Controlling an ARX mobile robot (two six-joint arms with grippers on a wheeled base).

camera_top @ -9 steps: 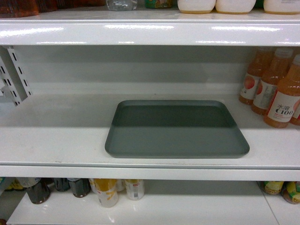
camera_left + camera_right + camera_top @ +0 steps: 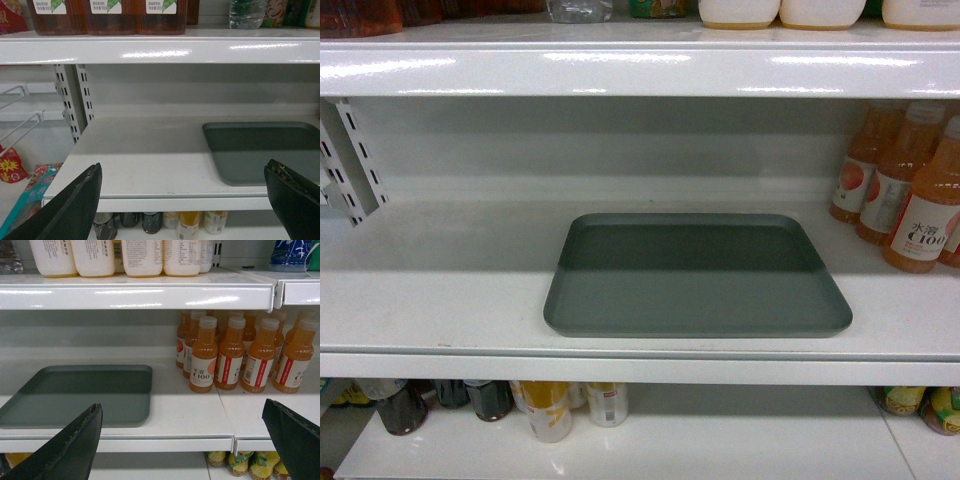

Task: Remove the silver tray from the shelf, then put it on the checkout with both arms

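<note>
Both claws: left claw (image 2: 182,200) and right claw (image 2: 182,440) gape wide — empty.
Silver tray (image 2: 695,280): flat on shelf (image 2: 440,290) — untouched.

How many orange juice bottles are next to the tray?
About 11 show in the right wrist view: four in front, the rest partly hidden behind. More may be hidden.

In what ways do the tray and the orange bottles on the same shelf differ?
The tray is dull grey-green, while the bottles are bright orange with labels. The tray lies flat and low in the middle; the bottles stand upright and tall at the right. Both rest on the white shelf.
</note>
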